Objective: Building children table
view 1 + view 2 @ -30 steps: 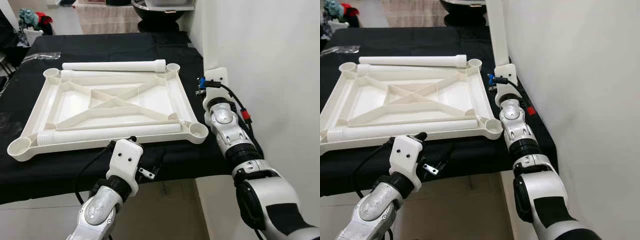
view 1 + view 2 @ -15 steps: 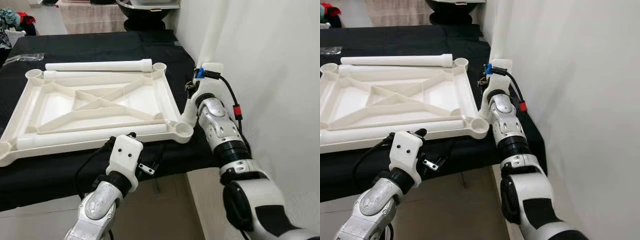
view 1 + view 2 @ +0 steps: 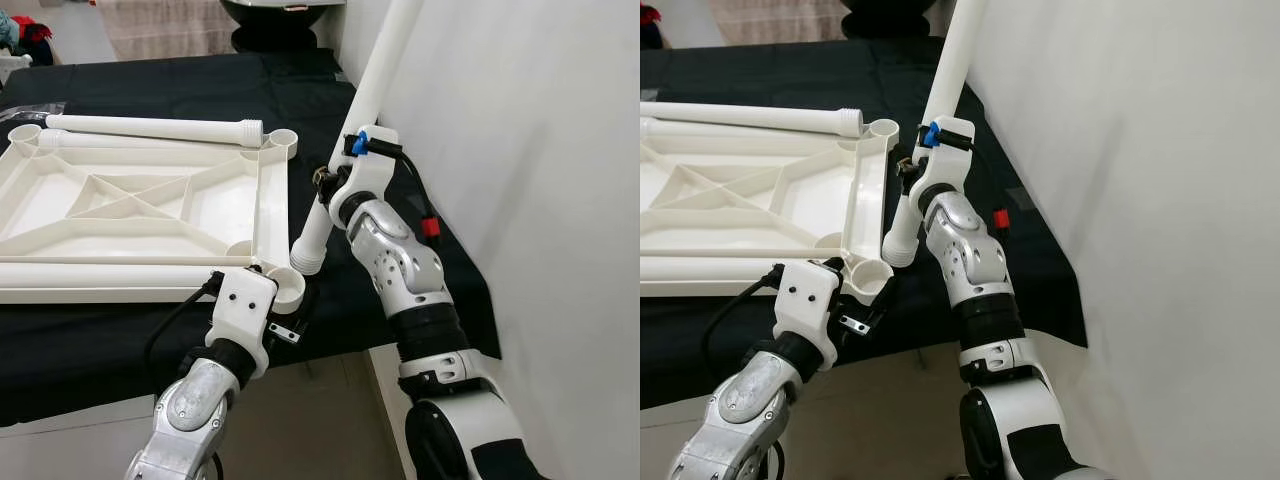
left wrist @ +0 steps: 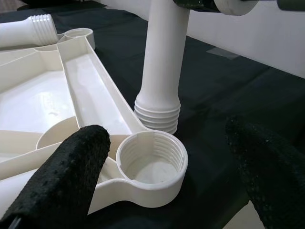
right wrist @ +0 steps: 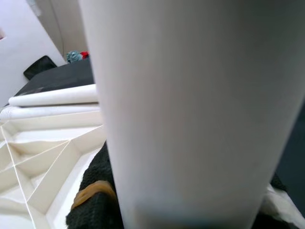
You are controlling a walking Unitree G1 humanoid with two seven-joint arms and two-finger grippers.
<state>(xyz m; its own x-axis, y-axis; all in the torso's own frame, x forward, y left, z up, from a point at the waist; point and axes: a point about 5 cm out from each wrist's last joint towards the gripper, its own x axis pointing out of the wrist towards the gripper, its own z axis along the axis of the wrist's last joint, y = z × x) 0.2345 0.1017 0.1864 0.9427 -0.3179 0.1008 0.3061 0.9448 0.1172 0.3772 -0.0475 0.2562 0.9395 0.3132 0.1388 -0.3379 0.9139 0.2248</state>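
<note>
Gripping a white table leg (image 3: 365, 105) near its lower part, the right gripper (image 3: 330, 186) keeps the leg tilted, with its threaded end (image 4: 157, 114) just beside the near right corner socket (image 4: 151, 160) of the white tabletop frame (image 3: 150, 200); the end is not inside the socket. The fingers are closed around the leg, which rises up along the white wall (image 3: 520, 130). The frame lies upside down on the black cloth (image 3: 300, 90). Two more legs (image 3: 150, 128) lie at its far edge, and another leg (image 3: 100, 271) lies along its near edge. The left gripper (image 4: 157, 162) is low at the near edge of the cloth, its two black fingers (image 4: 66, 171) wide apart on both sides of the corner socket, holding nothing.
</note>
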